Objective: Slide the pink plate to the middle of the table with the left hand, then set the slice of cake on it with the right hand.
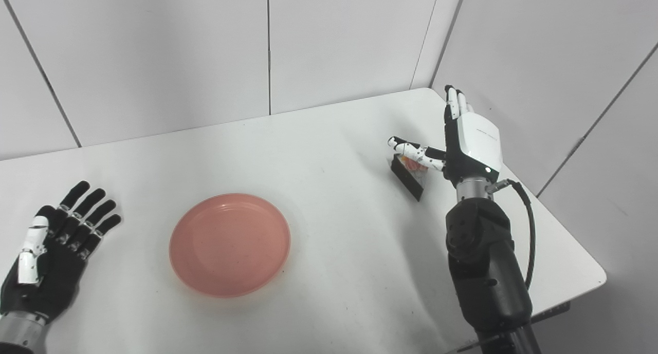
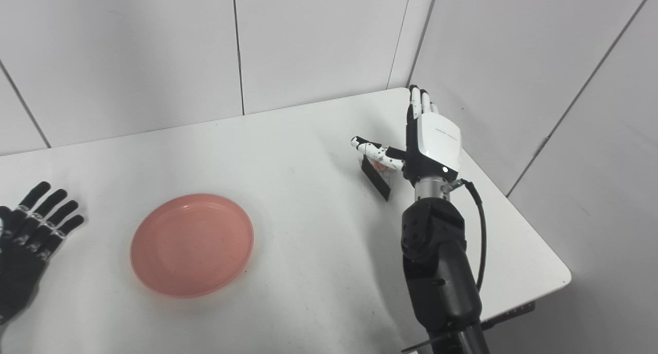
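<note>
Left eye view is showing the pink plate (image 1: 230,244) sitting on the white table (image 1: 318,153), left of the table's middle. Left of the plate, the left hand (image 1: 54,251) is lying open, fingers spread, holding nothing. Well to the right of the plate, the right hand (image 1: 465,138) is standing open beside the slice of cake (image 1: 408,171), thumb reaching over it, not gripping.

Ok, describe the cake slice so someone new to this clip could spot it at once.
Start at the white table and go to its far right side, where the right hand stands upright, fingers apart. The slice of cake sits just under its thumb: a small dark wedge with a red-orange top, far from the pink plate and much smaller.
</note>
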### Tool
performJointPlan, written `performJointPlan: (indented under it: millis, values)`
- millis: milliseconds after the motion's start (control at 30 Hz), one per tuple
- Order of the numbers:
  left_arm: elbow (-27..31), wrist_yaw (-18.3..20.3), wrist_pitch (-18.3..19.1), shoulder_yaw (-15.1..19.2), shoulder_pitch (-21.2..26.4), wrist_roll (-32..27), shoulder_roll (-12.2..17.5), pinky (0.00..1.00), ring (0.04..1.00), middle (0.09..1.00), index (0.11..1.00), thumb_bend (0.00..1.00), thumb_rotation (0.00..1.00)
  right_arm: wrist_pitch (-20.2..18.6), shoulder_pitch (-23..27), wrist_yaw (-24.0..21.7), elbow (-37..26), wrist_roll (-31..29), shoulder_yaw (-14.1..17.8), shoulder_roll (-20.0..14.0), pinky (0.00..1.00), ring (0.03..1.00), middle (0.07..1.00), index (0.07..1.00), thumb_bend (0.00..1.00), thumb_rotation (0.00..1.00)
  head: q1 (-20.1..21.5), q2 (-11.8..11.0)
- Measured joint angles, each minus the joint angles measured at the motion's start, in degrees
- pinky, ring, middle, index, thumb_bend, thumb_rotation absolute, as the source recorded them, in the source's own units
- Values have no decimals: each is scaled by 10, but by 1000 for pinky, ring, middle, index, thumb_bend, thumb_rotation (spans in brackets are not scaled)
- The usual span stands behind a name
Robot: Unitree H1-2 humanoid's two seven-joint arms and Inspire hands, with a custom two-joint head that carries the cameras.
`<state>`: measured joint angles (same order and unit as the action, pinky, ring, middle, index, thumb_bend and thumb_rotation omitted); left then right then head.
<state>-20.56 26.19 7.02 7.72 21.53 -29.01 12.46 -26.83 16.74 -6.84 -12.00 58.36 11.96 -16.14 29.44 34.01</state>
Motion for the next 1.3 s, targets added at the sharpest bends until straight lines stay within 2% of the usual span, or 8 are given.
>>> performJointPlan:
  millis: [333,700,933,1300]
  values:
    - [1,-2,0,0,-1,0,7,828,857,879,862,426,907,0,2,0,37,-19,-11,3,719,961,1000,1000,1000,762,2,6]
    - [3,-2,0,0,-3,0,9,825,855,876,857,432,897,0,19,13,109,-45,-52,-16,736,959,1000,1000,1000,794,4,15]
    - [5,-2,1,0,-4,-1,11,829,857,878,859,430,894,0,31,25,138,-46,-58,-21,753,964,1000,1000,1000,780,5,18]
    - [16,-3,10,1,-9,-1,15,820,850,870,853,428,906,0,38,25,141,-42,-54,-23,765,970,1000,1000,1000,734,6,21]
